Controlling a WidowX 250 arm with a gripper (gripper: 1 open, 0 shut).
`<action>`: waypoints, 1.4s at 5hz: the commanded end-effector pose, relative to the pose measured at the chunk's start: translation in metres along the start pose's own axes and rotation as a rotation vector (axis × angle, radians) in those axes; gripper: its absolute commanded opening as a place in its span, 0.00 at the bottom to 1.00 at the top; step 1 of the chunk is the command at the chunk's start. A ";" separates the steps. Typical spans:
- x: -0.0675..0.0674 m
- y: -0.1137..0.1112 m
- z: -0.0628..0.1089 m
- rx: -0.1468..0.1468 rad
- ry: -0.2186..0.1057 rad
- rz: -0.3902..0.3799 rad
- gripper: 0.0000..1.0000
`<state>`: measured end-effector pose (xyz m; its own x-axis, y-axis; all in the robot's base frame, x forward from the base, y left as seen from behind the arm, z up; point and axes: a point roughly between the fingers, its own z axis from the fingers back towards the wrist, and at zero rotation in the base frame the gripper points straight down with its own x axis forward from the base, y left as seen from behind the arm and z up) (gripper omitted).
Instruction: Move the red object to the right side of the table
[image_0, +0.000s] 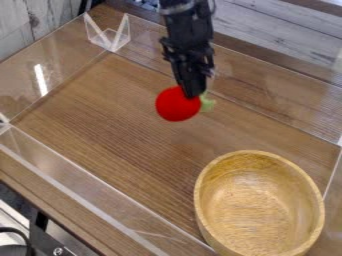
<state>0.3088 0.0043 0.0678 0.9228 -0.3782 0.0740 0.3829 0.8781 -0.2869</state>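
The red object (175, 104) is a small round bright-red toy with a green leafy tip on its right side. It hangs just above the middle of the brown wood-grain table (94, 120). My black gripper (194, 88) comes down from the top of the view, tilted slightly, and is shut on the toy's green end. The fingertips are partly hidden by the toy and the leaf.
A light wooden bowl (261, 205) stands at the front right of the table. Low clear acrylic walls (80, 185) edge the tabletop, with a clear corner bracket (107, 32) at the back left.
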 end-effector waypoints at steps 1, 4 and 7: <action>0.012 0.003 -0.012 0.015 -0.038 -0.016 0.00; 0.006 0.000 -0.004 -0.033 -0.046 -0.014 0.00; 0.007 -0.001 0.013 -0.092 -0.041 -0.034 0.00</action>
<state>0.3054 0.0008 0.0592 0.9176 -0.3941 0.0522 0.3791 0.8280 -0.4131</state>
